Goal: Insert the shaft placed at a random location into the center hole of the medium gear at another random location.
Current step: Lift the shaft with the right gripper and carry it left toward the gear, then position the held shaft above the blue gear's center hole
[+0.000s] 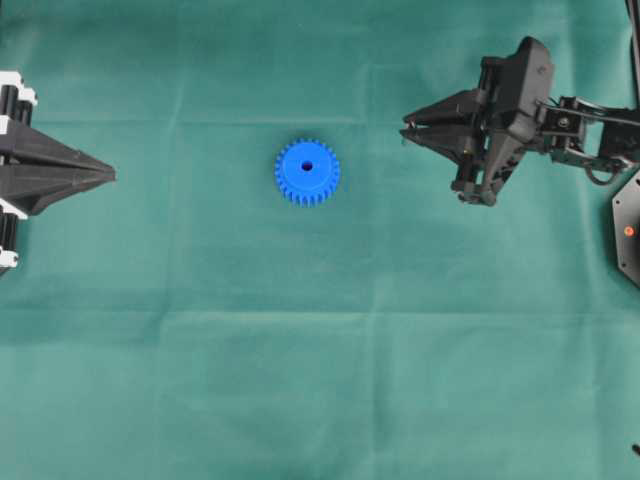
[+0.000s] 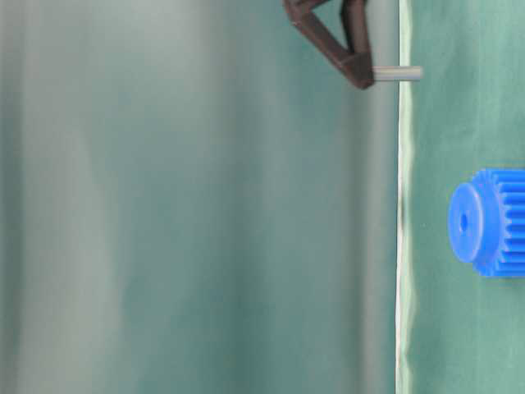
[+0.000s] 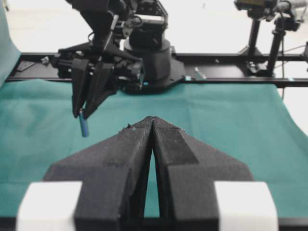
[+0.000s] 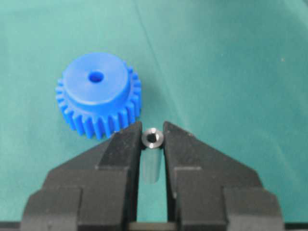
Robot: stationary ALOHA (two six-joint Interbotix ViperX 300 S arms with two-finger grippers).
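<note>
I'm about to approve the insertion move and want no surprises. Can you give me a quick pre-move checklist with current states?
1. Shaft gripped in right pincer: ok.
2. Shaft hangs clear of the cloth: ok.
3. Medium gear lies flat, hub up: ok.
4. Center hole unobstructed: ok.
5. Shaft above the hole: not ok, it is off to the gear's side.
6. Left pincer shut and away from the gear: ok.

No readable text, labels, numbers anywhere.
</note>
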